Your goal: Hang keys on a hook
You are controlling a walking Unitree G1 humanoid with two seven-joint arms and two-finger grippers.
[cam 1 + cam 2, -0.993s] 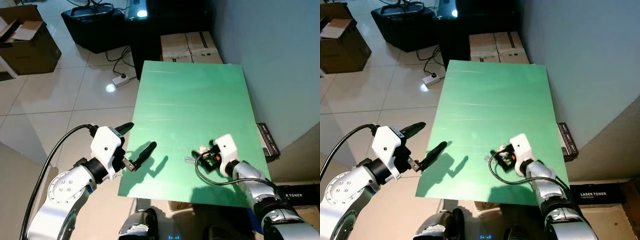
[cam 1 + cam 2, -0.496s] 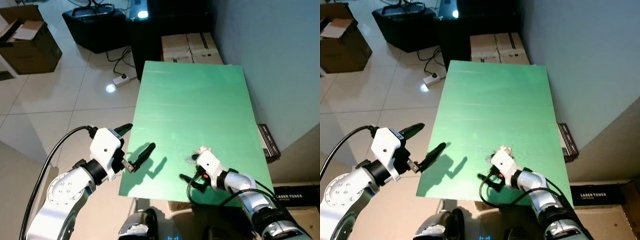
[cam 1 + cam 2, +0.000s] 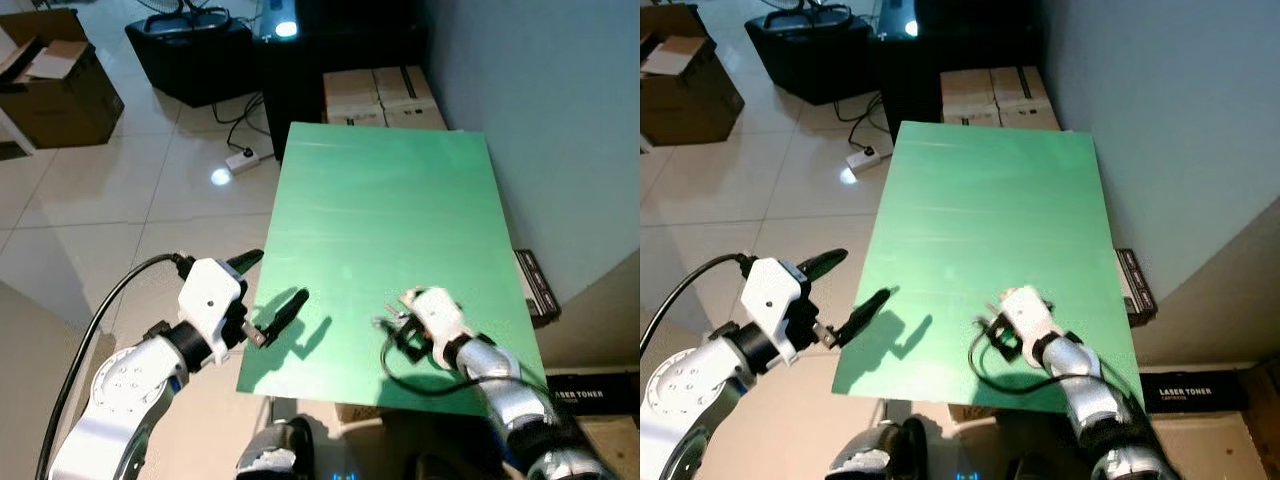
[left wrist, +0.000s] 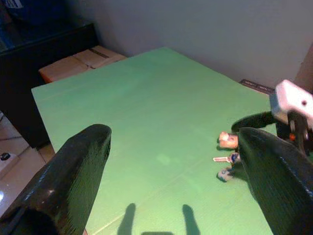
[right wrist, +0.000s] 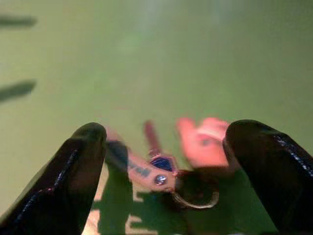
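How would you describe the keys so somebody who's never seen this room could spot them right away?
Find the green table standing by the grey wall. Near its front edge, on the robot's right, the right gripper hovers with its fingers open. The keys lie on the green between those fingers: a small bunch on a metal ring with a pinkish tag, the sole loose item on the table.

Your flat green rectangular desk [image 3: 385, 200].
A small bunch of keys [image 4: 227, 152] lies near its front edge.
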